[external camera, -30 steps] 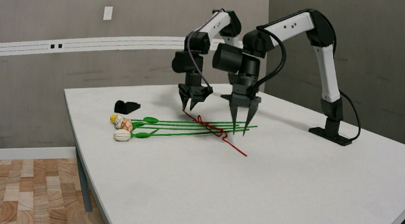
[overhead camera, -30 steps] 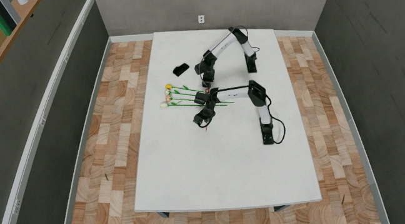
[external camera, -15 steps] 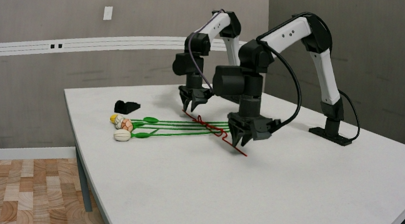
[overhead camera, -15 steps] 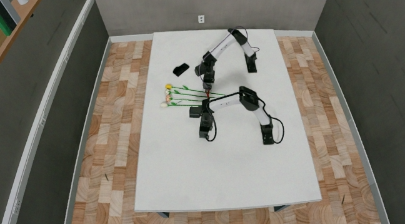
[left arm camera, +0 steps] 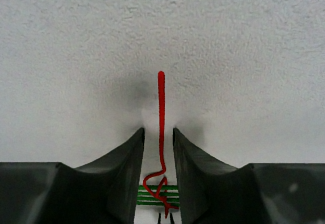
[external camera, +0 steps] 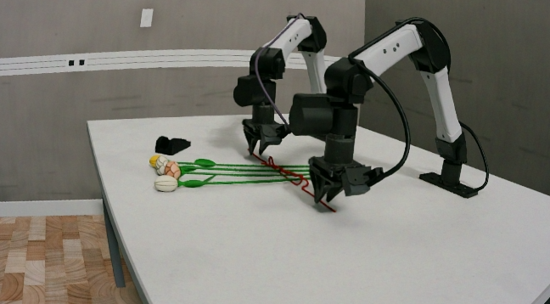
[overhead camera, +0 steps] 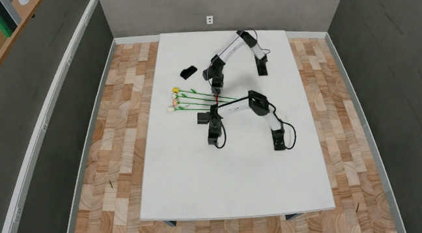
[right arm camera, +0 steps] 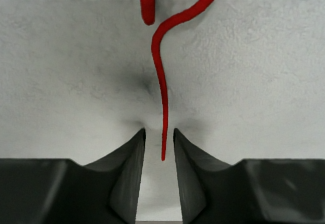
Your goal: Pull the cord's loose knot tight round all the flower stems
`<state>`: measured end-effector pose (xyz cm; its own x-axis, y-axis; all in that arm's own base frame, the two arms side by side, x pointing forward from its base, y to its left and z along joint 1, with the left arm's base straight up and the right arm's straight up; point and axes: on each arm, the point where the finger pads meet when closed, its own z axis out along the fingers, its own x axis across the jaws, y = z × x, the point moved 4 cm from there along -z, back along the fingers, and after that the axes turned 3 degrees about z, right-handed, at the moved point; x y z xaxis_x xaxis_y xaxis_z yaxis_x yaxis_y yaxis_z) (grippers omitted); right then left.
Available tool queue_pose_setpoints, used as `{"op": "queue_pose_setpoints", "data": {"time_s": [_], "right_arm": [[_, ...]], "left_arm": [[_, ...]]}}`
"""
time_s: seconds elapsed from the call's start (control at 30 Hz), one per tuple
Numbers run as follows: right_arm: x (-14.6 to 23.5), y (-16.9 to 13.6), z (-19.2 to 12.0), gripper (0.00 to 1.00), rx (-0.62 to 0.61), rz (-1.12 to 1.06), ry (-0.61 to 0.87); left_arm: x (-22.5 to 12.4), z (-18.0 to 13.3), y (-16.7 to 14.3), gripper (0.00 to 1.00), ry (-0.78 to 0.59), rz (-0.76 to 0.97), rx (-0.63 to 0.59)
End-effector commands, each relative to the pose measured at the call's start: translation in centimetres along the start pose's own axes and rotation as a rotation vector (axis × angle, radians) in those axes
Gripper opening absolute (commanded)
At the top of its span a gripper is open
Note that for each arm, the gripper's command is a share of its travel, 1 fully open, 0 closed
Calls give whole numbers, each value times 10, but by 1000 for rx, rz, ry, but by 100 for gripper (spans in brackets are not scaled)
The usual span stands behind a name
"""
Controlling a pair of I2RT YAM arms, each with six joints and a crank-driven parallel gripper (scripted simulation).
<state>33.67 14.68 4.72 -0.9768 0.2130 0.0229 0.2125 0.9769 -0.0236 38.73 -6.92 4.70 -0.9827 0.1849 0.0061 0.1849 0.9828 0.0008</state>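
Loose red cord is crossing spread flower stems, with two unclosed claws straddling its tails.

The red cord [overhead camera: 217, 99] [external camera: 276, 166] [left arm camera: 161, 100] [right arm camera: 164, 100] is lying across the green stems [overhead camera: 195, 109] [external camera: 238, 166] [left arm camera: 146, 203], its knot looping slackly over them. The stems are running side by side with gaps between, so the bunching and tightening are waiting to be done. No stem is showing a clear bend, though the arms are hiding part of them.

The left claw [overhead camera: 213, 139] [external camera: 322, 201] [left arm camera: 158, 130] is standing partly open around the near tail, gripping nothing. The right claw [overhead camera: 216, 90] [external camera: 256, 153] [right arm camera: 159, 131] is standing the same way around the far tail. The task is seeming to be at its grasping step; closing both, then drawing apart evenly, is probably what is needed.

Outward, the flower heads [overhead camera: 170, 109] [external camera: 165, 183] are facing away from the arm bases, and a black object [overhead camera: 189, 72] [external camera: 171, 145] is sitting beyond the yellow bloom. The white surface [overhead camera: 234, 177] [external camera: 297, 248] [left arm camera: 259, 75] [right arm camera: 259, 75] is giving the left claw wide room before its edge; the right claw is having less.
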Motion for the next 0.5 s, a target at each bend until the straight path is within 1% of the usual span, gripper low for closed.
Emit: {"op": "queue_pose_setpoints", "data": {"time_s": [0.0, 0.13, 0.17, 0.23, 0.27, 0.33, 0.37, 0.47], "right_arm": [[-9, 6, 4, 27, -29, -2, -24], [-5, 4, 15, 27, -19, -2, -7], [-6, 5, 14, 27, -19, -2, -5], [-8, 8, 11, 27, -24, -1, -10], [-10, 10, 10, 27, -28, 0, -14], [-10, 10, 10, 27, -28, 0, -14], [-10, 10, 7, 27, -36, 0, -24], [-6, 5, 7, 27, -35, -6, -23]], "left_arm": [[-4, 14, -3, 27, 1, -11, 1], [-2, 13, -4, 27, 14, -10, 3], [0, 15, -5, 27, 19, -10, 3], [-2, 6, -4, 27, -3, -10, 1], [-2, 6, -4, 19, -3, -10, 1], [-2, 6, -4, 19, -3, -10, 1], [-3, 6, -4, 11, -10, -10, 0], [-4, 6, -2, 2, -16, -7, 0]]}}
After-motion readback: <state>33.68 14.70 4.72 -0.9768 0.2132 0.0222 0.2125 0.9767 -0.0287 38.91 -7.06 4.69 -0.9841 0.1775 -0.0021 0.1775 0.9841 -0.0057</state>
